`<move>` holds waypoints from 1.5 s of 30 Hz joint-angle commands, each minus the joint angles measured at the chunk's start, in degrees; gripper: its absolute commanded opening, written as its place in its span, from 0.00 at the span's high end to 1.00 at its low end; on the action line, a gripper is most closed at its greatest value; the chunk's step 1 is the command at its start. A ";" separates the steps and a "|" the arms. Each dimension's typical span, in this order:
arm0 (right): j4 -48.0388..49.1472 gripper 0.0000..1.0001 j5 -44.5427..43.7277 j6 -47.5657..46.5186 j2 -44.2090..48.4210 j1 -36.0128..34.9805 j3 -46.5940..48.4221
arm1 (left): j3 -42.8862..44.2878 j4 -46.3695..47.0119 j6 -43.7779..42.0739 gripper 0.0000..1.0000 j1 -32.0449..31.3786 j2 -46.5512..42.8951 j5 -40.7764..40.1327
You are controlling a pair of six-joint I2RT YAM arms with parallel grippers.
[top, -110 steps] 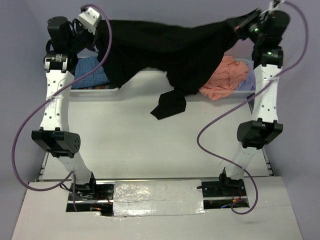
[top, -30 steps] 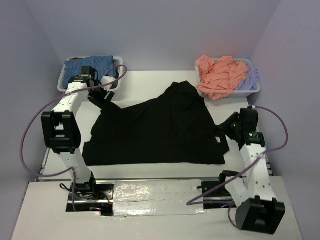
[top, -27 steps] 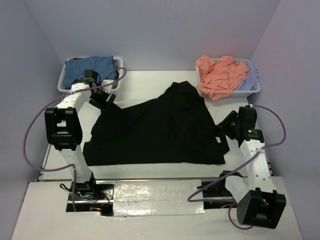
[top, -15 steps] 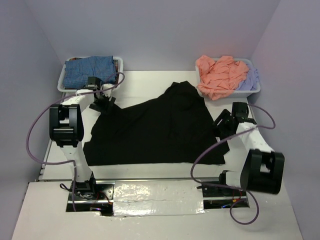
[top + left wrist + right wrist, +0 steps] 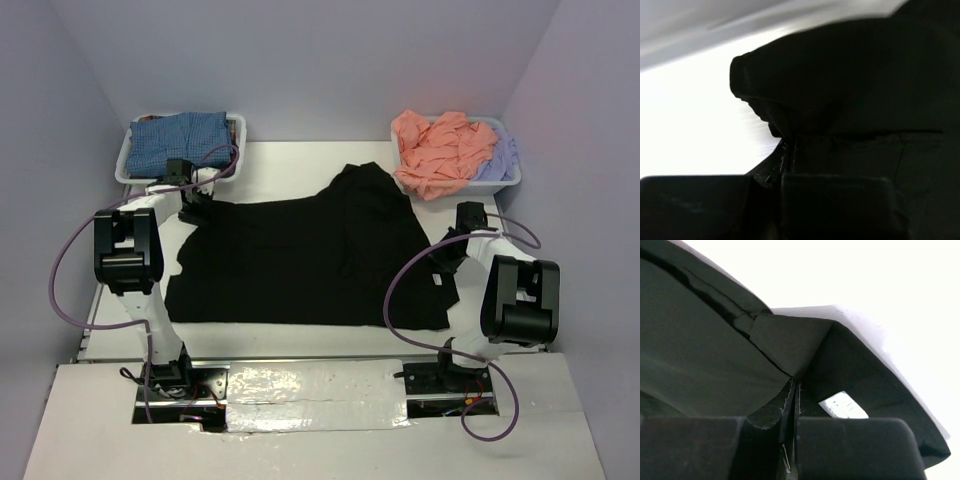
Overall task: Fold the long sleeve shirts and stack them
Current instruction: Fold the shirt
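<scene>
The black shirt (image 5: 310, 260) lies spread across the middle of the table (image 5: 290, 165), roughly flat. Its near edge runs straight from left to right, and a bunched section rises toward the far right. The cloth is plain, dark and matte, with shallow wrinkles across the body.

The left claw (image 5: 193, 207) sits at the shirt's far-left corner. In the left wrist view the left claw (image 5: 788, 150) is closed, with a rounded fold of black cloth pinched between its fingers.

The right claw (image 5: 446, 262) sits at the shirt's right edge. In the right wrist view the right claw (image 5: 794, 390) is also closed on a seamed fold of black cloth. A small white label (image 5: 842, 405) shows inside the fold just beside it.

The left bin (image 5: 124, 165) at the far-left corner holds the blue-checked shirt (image 5: 180, 130), folded flat. The right bin (image 5: 507, 183) at the far right holds the salmon-pink shirt (image 5: 440, 150), crumpled, with the pale lavender shirt (image 5: 497, 155) touching it on the right.
</scene>
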State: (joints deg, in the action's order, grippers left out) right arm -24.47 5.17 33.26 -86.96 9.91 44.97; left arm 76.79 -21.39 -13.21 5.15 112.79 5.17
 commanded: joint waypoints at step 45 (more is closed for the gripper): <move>-6.02 0.60 -0.77 -4.16 26.74 -1.30 -6.03 | 0.37 -3.14 -3.22 0.65 -15.17 -1.70 -6.84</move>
State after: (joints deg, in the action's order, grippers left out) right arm -29.34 5.34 28.88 -62.94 9.08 39.33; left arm 76.49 -26.59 -17.58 -10.17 110.63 -0.89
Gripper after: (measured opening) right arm 0.404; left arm 0.355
